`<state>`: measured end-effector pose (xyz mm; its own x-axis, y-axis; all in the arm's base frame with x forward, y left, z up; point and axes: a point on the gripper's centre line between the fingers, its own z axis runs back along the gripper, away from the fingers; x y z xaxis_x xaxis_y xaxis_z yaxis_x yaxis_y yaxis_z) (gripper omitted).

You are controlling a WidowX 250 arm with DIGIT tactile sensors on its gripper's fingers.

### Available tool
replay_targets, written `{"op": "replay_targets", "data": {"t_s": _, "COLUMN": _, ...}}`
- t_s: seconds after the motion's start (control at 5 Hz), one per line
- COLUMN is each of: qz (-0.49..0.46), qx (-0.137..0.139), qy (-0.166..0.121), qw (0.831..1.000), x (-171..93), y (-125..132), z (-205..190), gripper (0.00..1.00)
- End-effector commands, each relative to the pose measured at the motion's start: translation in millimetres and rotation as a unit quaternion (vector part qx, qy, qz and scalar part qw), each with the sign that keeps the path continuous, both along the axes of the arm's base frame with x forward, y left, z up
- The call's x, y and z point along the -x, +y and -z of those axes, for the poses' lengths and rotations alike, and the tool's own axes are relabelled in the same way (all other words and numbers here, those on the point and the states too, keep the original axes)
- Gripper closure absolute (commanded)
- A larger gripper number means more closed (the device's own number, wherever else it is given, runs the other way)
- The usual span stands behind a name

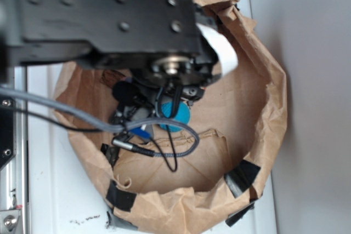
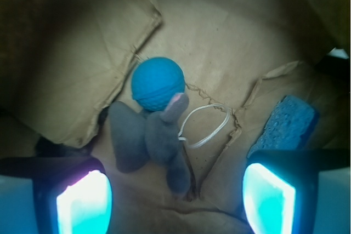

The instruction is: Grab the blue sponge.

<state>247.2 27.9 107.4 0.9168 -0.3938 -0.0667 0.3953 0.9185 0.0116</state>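
I count one blue sponge (image 2: 285, 125), one teal ball (image 2: 158, 84), one grey plush toy (image 2: 149, 136) with a white loop. All lie on crumpled brown paper (image 2: 230, 31) inside a bag. My gripper (image 2: 175, 201) hangs spread wide, empty; the sponge sits just beyond my right finger (image 2: 269, 200).

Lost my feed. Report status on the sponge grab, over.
Gripper open, holding nothing, inside the paper bag. Blue sponge ungrasped, just beyond the right-hand finger in wrist view. Grey plush toy and teal ball lie mid-frame, clear of sponge.
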Motion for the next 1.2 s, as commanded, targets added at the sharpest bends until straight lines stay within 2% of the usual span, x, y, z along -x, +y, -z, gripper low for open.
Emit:
{"op": "replay_targets", "data": {"t_s": 0.0, "qz": -0.125, "qx": 0.005, "qy": -0.043, "qw": 0.991, "x": -10, "y": 35, "z": -24, "gripper": 0.0}}
{"op": "replay_targets", "data": {"t_s": 0.2, "qz": -0.178, "qx": -0.001, "qy": -0.035, "qw": 0.983, "x": -19, "y": 59, "z": -16, "gripper": 0.0}}
{"op": "replay_targets", "data": {"t_s": 0.4, "qz": -0.202, "qx": -0.011, "qy": -0.036, "qw": 0.979, "x": -20, "y": 73, "z": -15, "gripper": 0.0}}
{"op": "replay_targets", "data": {"t_s": 0.6, "qz": -0.211, "qx": -0.005, "qy": -0.048, "qw": 0.976, "x": -23, "y": 80, "z": -14, "gripper": 0.0}}
{"op": "replay_targets", "data": {"t_s": 0.8, "qz": -0.14, "qx": 0.013, "qy": -0.073, "qw": 0.987, "x": -36, "y": 77, "z": -2, "gripper": 0.0}}
{"op": "replay_targets", "data": {"t_s": 1.0, "qz": -0.096, "qx": -0.006, "qy": -0.085, "qw": 0.992, "x": -44, "y": 71, "z": 10, "gripper": 0.0}}
